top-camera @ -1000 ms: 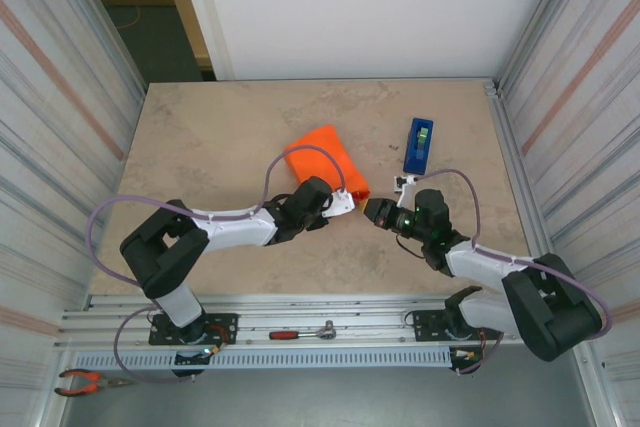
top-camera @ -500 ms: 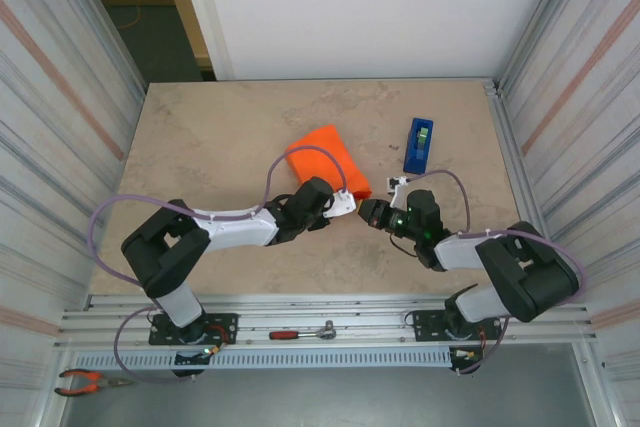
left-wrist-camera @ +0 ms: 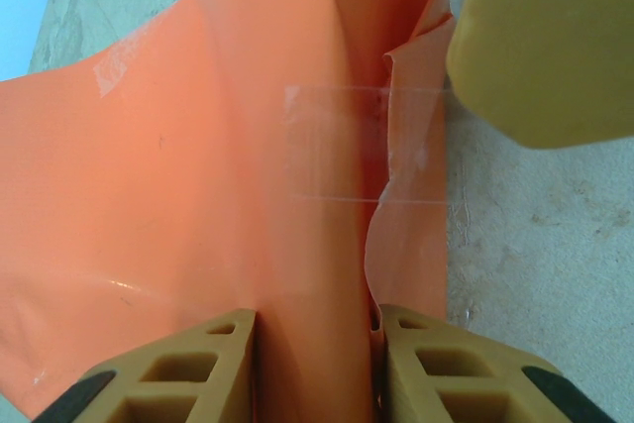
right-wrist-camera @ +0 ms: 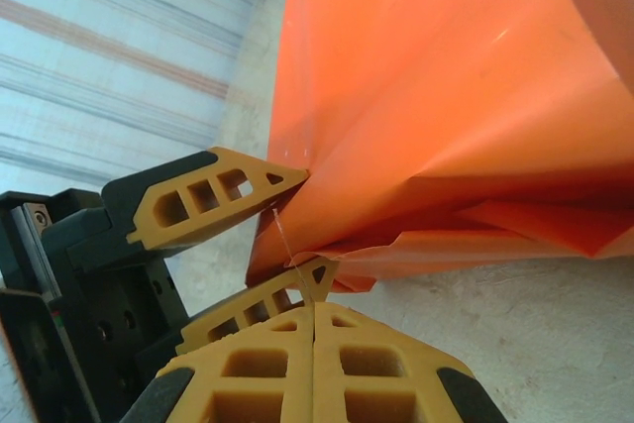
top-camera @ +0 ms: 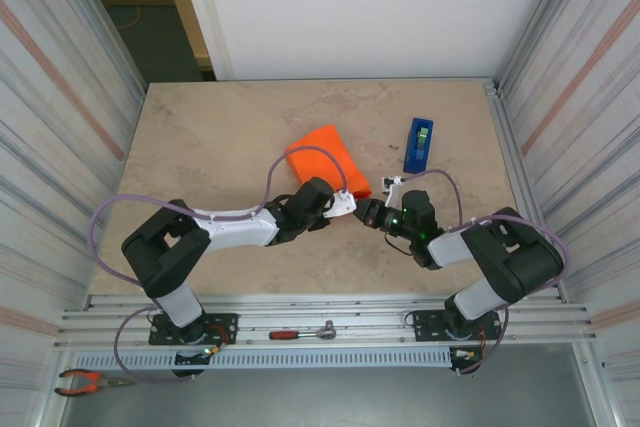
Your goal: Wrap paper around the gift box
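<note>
The paper (top-camera: pixel 325 161) is already folded into an orange bundle that lies on the table (top-camera: pixel 220 137) near the blue tape dispenser (top-camera: pixel 419 144), on its left side. The gift box itself cannot be seen, so I judge that it is inside the bundle. A strip of clear tape (left-wrist-camera: pixel 362 144) crosses the seam where one flap lies over the other. At the end of the bundle that is nearer to the arms than the dispenser, the left gripper (left-wrist-camera: pixel 315 344) straddles a raised fold of the paper, one finger on each side. The right gripper (right-wrist-camera: pixel 315 306), its jaws pressed together on the end of a strip of clear tape, is just beside that same end, in front of the dispenser. Compared with one second ago, it has come closer to the bundle, while the left gripper and the bundle have kept their places. In my judgement the long seam is finished and the work now passes to this open end, where the loose flap must be pushed in.
</note>
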Robot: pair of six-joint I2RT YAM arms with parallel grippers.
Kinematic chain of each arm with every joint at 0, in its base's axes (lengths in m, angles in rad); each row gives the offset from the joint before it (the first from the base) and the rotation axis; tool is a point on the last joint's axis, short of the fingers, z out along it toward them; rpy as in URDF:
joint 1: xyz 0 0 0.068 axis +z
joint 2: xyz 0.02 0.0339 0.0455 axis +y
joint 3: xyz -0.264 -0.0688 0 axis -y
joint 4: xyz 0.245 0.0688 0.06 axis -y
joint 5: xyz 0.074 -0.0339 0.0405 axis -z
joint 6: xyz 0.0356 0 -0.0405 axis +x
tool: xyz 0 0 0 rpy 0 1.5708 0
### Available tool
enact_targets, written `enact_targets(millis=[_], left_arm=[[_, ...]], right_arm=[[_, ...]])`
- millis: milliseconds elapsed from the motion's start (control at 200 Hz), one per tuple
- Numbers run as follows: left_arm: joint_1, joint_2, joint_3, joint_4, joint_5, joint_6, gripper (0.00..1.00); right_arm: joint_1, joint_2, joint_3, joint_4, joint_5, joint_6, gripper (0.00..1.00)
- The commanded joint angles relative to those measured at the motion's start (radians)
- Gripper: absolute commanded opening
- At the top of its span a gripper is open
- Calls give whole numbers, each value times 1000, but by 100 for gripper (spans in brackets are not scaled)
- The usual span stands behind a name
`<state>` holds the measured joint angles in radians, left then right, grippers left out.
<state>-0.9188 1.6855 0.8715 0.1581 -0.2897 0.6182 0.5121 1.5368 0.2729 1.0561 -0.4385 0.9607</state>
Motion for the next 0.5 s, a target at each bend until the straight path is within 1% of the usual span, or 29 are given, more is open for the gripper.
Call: enact_targets(millis=[0, 496], left_arm=[[-25, 58, -14, -98, 81, 11, 31], [-28, 58, -15, -97, 79, 13, 31]], right_arm=[[11, 32, 31, 77, 4, 25, 0], [14, 192, 92, 169, 4, 69, 0]])
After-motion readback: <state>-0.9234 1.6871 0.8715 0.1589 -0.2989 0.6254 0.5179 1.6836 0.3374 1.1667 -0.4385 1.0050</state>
